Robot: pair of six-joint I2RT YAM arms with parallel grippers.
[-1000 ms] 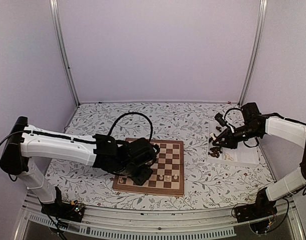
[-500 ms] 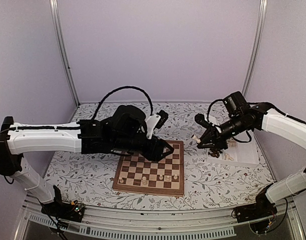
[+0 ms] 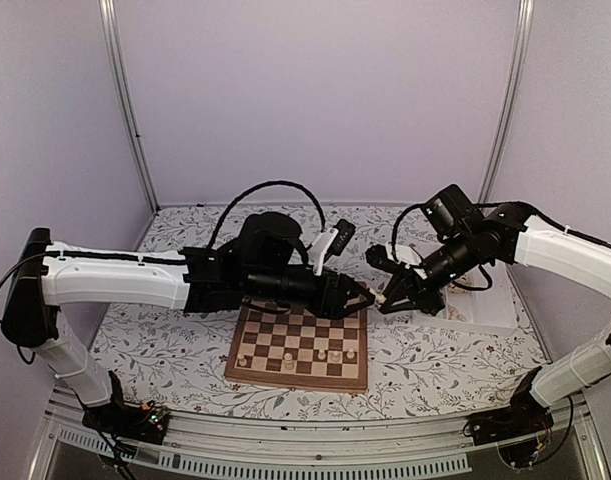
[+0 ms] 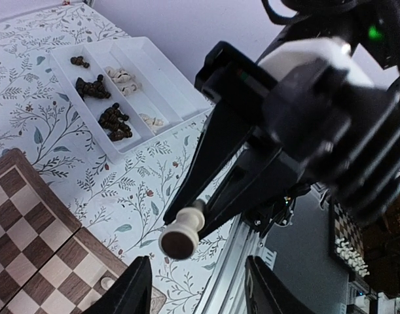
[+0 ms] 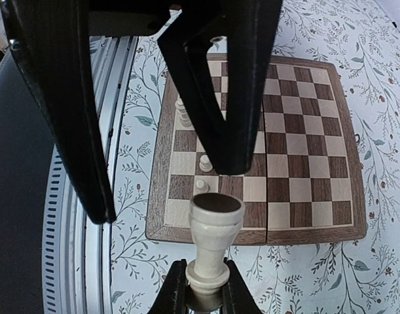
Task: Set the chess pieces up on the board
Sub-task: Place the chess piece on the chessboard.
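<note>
Seen from above, both arms meet in the air over the far right corner of the board [image 3: 295, 381]. The left claw [image 3: 365, 296] points right and the right claw [image 3: 387, 298] points left, their tips nearly touching. A pale chess piece [image 3: 381, 297] shows as a small light spot at the right claw's tip. A few pale pieces [image 3: 322, 355] stand on the board's near rows. A white tray [image 3: 490, 322] lies on the flowered table cover, to the right of the board.

From the left wrist, the left claw's fingers [image 4: 137, 288] stand apart at the bottom of the picture with nothing between them. Just beyond them the right claw [image 4: 198, 212] pinches the pale chess piece [image 4: 182, 232], its round base turned toward this camera. Far below, the tray [image 4: 154, 59] holds dark pieces [image 4: 114, 121] and some pale ones in its compartments. A corner of the board [image 4: 23, 229] shows at lower left.

From the right wrist, the right claw's fingers [image 5: 175, 288] are clamped on the narrow end of the pale chess piece [image 5: 214, 235], base pointing away. The left claw's two dark fingers [image 5: 226, 85] spread wide just ahead of it. The board [image 5: 298, 150] lies underneath.
</note>
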